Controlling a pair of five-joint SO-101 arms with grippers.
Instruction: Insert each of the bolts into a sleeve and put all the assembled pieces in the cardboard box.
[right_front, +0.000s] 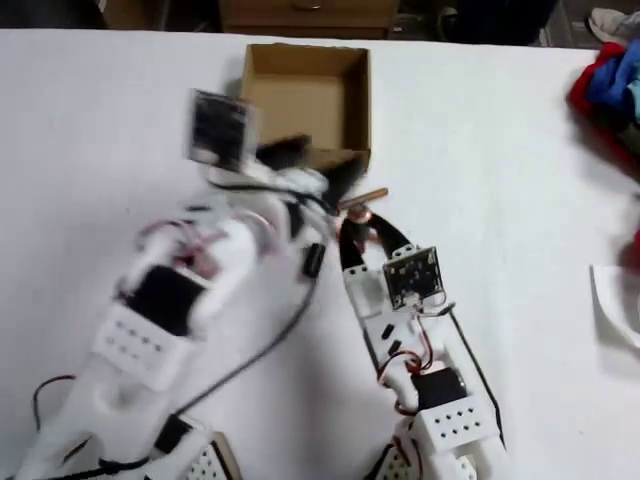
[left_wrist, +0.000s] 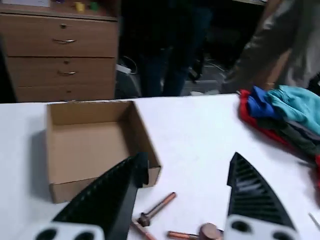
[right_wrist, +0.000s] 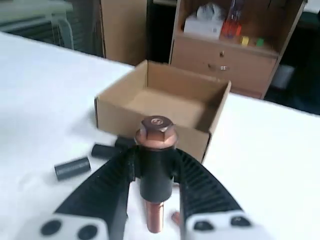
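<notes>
My right gripper (right_wrist: 156, 156) is shut on a black sleeve (right_wrist: 156, 175) with a copper bolt (right_wrist: 156, 131) standing upright through it, hex head on top. In the high view this gripper (right_front: 362, 226) sits just in front of the cardboard box (right_front: 305, 95). The box (right_wrist: 165, 107) is open-topped and nothing shows inside it. My left gripper (left_wrist: 190, 165) is open, over the table by the box's (left_wrist: 95, 145) front corner. Below it lie loose copper bolts (left_wrist: 157, 207) (left_wrist: 192, 234). Loose black sleeves (right_wrist: 72, 167) (right_wrist: 105, 150) lie beside the box.
A pile of red and blue cloth (right_front: 610, 80) lies at the table's far right edge, and a white object (right_front: 615, 300) sits below it. A black cable (right_front: 270, 345) trails across the table between the two arms.
</notes>
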